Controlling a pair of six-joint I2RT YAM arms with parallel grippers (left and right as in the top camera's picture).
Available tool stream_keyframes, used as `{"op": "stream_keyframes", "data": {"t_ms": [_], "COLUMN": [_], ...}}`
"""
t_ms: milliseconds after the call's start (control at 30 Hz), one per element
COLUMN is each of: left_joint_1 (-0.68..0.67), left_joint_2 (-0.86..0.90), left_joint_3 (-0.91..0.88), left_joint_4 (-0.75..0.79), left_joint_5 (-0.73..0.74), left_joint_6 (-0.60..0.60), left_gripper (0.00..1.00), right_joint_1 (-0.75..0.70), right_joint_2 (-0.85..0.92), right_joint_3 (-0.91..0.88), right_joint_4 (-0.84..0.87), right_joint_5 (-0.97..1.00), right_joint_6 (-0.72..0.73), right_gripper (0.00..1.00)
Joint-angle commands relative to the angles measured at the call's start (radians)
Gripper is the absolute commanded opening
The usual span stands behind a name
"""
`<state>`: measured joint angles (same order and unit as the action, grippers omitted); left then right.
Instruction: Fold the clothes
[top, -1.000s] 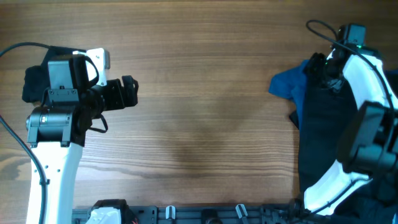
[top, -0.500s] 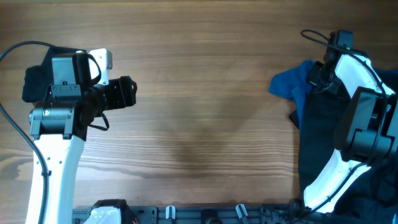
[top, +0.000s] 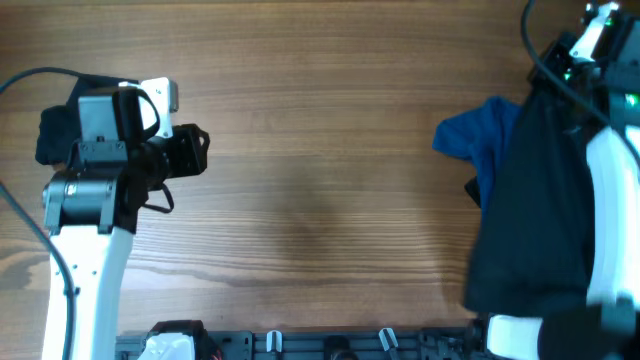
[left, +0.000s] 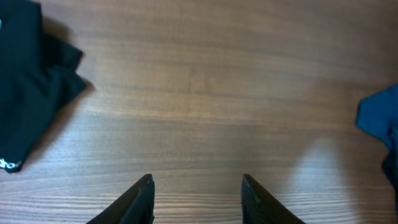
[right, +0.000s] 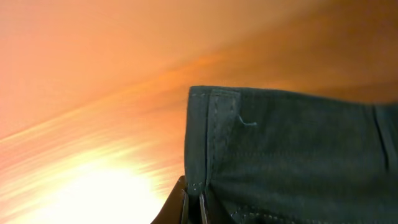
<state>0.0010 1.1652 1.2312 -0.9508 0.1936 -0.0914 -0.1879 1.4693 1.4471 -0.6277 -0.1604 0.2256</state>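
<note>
The black shorts (top: 535, 200) hang lifted at the table's right side, draping down over part of the blue top (top: 465, 135). In the right wrist view my right gripper (right: 193, 204) is shut on a stitched edge of the black shorts (right: 286, 155), with the fabric pinched between the jaws. At the left, my left gripper (top: 196, 150) hovers over bare wood; its jaws (left: 196, 196) stand apart with nothing between them. A small black shirt (left: 28, 87) with white print lies crumpled to its left, and the blue top (left: 380, 118) shows at the far right of that view.
The wooden table (top: 320, 180) spreads between the two arms. A black rail with clips (top: 300, 345) runs along the front edge. The small black shirt (top: 50, 130) lies partly under the left arm. A cable (top: 540, 55) loops near the right arm.
The right gripper shut on the shorts and lifted them up and toward the far right, so the fabric now hangs taller. The left jaws have narrowed; the left arm barely moved.
</note>
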Motion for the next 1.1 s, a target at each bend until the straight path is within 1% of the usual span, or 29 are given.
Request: {"op": "stream_keyframes", "data": {"t_ms": [0,100,167,200,233,267,300,367,433,500,533,633,733,800,867,967,1033,1067], "left_joint_1": [-0.003,-0.003,-0.003,-0.003,-0.003,-0.003,-0.003,-0.003,-0.003,-0.004,-0.004,-0.034,-0.114,-0.197,-0.265,-0.345,-0.385,-0.401], "left_joint_2": [-0.1,-0.161,-0.211,-0.235,-0.249,-0.27,-0.276,-0.274,-0.253,-0.21,-0.183,-0.031,0.172,0.343,0.471,0.638,0.723,0.753], "left_joint_3": [0.05,0.067,0.082,0.087,0.09,0.092,0.092,0.092,0.092,0.092,0.091,0.091,0.091,0.091,0.092,0.091,0.091,0.092], "left_joint_4": [0.003,0.003,0.003,0.003,0.003,0.003,0.003,0.0,-0.001,0.0,0.002,0.006,0.021,0.076,0.153,0.296,0.381,0.417], "left_joint_5": [-0.08,-0.175,-0.234,-0.266,-0.286,-0.301,-0.301,-0.299,-0.277,-0.212,-0.167,-0.008,0.058,0.084,0.086,0.079,0.024,0.002], "left_joint_6": [-0.013,-0.033,-0.033,-0.033,-0.033,-0.032,-0.032,-0.032,-0.032,-0.031,-0.024,0.026,0.092,0.16,0.207,0.219,0.219,0.219], "left_gripper": [0.44,0.54,0.64,0.66,0.68,0.72,0.72,0.74,0.74,0.73,0.7,0.63,0.63,0.64,0.64,0.62,0.62,0.63], "right_joint_1": [0.213,0.454,0.659,0.737,0.814,0.901,0.924,0.929,0.88,0.812,0.764,0.643,0.558,0.517,0.501,0.5,0.5,0.5], "right_joint_2": [-0.054,-0.034,0.012,0.037,0.066,0.102,0.111,0.105,0.069,0.026,-0.008,-0.097,-0.164,-0.2,-0.211,-0.205,-0.199,-0.197], "right_joint_3": [0.015,0.015,0.015,0.015,0.015,0.015,0.015,0.017,0.037,0.063,0.076,0.082,0.082,0.082,0.082,0.081,0.081,0.08], "right_joint_4": [-0.026,-0.062,-0.069,-0.069,-0.069,-0.07,-0.072,-0.076,-0.092,-0.103,-0.108,-0.113,-0.149,-0.198,-0.239,-0.283,-0.306,-0.312], "right_joint_5": [-0.197,-0.199,-0.195,-0.181,-0.151,-0.055,0.011,0.133,0.203,0.216,0.216,0.212,0.204,0.202,0.202,0.202,0.202,0.202], "right_joint_6": [-0.028,-0.029,-0.029,-0.028,-0.027,-0.023,-0.011,0.016,0.056,0.076,0.096,0.119,0.119,0.15,0.171,0.171,0.171,0.171], "right_gripper": [0.04,0.04,0.04,0.04,0.13,0.53,0.65,0.74,0.76,0.78,0.78,0.78,0.78,0.78,0.78,0.78,0.78,0.78]}}
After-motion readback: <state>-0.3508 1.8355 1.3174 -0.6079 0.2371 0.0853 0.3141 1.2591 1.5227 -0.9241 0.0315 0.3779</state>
